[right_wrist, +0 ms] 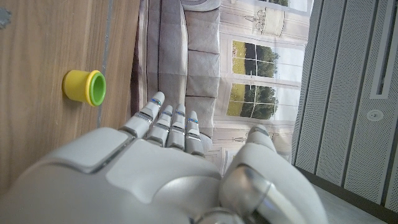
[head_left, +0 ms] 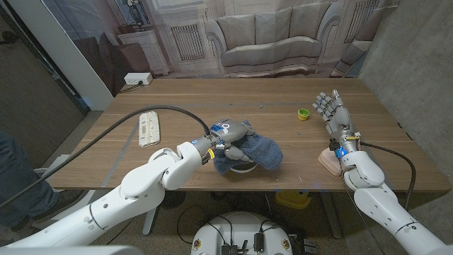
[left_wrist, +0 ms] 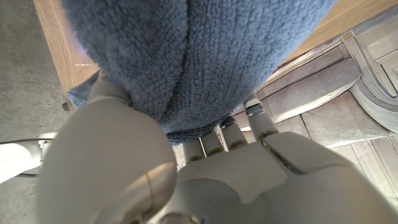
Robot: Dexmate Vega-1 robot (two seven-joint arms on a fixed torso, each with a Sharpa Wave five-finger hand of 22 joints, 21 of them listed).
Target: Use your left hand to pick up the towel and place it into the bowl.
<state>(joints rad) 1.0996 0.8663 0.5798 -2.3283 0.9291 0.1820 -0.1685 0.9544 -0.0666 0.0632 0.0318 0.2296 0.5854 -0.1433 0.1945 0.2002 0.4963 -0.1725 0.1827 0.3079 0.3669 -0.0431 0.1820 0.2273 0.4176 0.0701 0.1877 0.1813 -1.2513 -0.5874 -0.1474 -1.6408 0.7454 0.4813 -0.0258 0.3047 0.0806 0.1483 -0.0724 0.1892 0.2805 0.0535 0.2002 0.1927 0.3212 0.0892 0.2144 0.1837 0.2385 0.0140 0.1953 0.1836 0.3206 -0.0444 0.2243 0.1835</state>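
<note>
Blue terry towel [head_left: 248,150] sits bunched in your left robot hand [head_left: 230,135], near the front middle of the wooden surface [head_left: 212,99]. In the head view the cloth drapes over a white bowl [head_left: 245,167], of which just a curved strip of rim shows below the folds; you cannot tell from here how much of the towel lies inside it. In the left wrist view, your left robot hand [left_wrist: 205,174] has its fingers [left_wrist: 231,132] reaching up into the underside of the towel [left_wrist: 193,56], with the thumb side pressed against the fabric, so it is grasping the cloth.

Your right robot hand [head_left: 333,113] stands at the right side of the surface, fingers spread and pointing away from the robot, holding nothing. In the right wrist view you see that hand [right_wrist: 168,168] with its fingers [right_wrist: 168,121] straight and slightly apart. Near it, toward the middle of the surface, sits a small yellow cup with a green inside [head_left: 304,114], apart from the fingertips; in the right wrist view it [right_wrist: 85,87] stands upright on the wood.

A flat pale block [head_left: 330,160] lies by the right wrist. A white rectangular pad [head_left: 149,127] lies on the left part of the surface, well apart from the towel, and a black cable [head_left: 141,113] runs along the left arm.
</note>
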